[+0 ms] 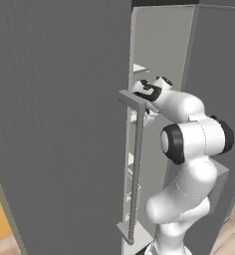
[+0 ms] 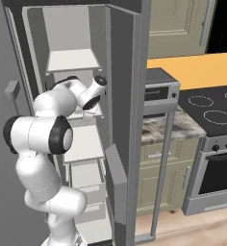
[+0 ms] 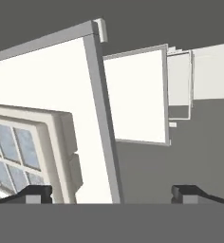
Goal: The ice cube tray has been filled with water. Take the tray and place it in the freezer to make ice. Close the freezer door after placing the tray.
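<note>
The ice cube tray (image 3: 23, 152) lies flat on a white freezer shelf (image 3: 47, 80), its pale-blue water cells (image 3: 9, 142) showing at the lower left of the hand view. My gripper (image 3: 111, 193) hovers over that shelf, open wide, with nothing clamped between the fingertips (image 3: 35, 192). The left tip stands over the tray's near corner. In the base views my arm (image 2: 67, 98) reaches into the freezer (image 2: 72, 60) at mid height. The freezer door (image 1: 59, 124) stands swung open on the right, its long bar handle (image 1: 138, 164) well away from my wrist (image 1: 152, 90).
More white shelves (image 3: 137, 95) and clear drawers (image 2: 86, 173) sit below inside the compartment. The wider grey door (image 2: 127, 96) borders it on the left. Beyond the open freezer door are a stone counter (image 2: 163, 127), beige cabinets (image 2: 173, 24) and a stove (image 2: 214, 115).
</note>
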